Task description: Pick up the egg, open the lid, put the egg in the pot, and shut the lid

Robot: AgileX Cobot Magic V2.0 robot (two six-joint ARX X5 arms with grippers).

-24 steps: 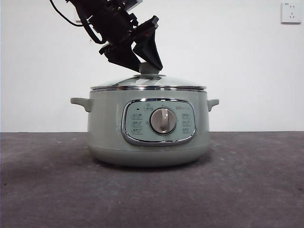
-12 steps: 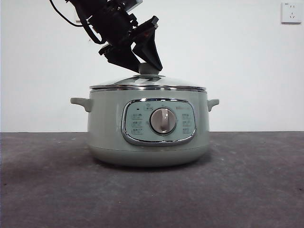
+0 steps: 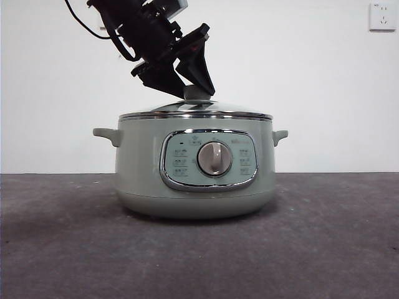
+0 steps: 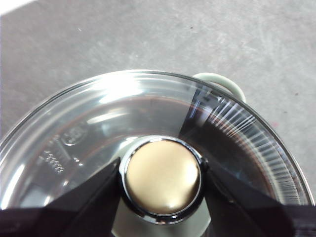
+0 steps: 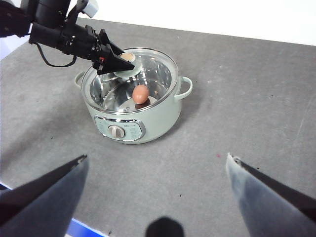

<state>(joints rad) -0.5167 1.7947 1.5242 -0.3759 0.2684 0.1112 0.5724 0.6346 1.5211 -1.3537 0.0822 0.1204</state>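
Egg lies inside the pot, seen through the glass of the lid in the right wrist view, a small reddish-brown oval resting on the shiny inner floor near the middle. That pot stands at the centre of the front view on the dark grey table, its control panel and silver dial facing the camera and a stubby handle jutting out on each side. On top, the lid sits over the rim, and in the front view its steel edge looks close to level with the pot's top; whether it rests fully seated all the way round cannot be told. The left hand comes in from the upper left of the front view, dark and slanted, and its two jaws are closed on the knob of the lid, one pressed to each side of it, as the left wrist view shows plainly. The right hand hangs high above the table and well apart from the pot, its jaws spread wide and holding nothing. A white wall socket sits in the upper right corner of the front view.
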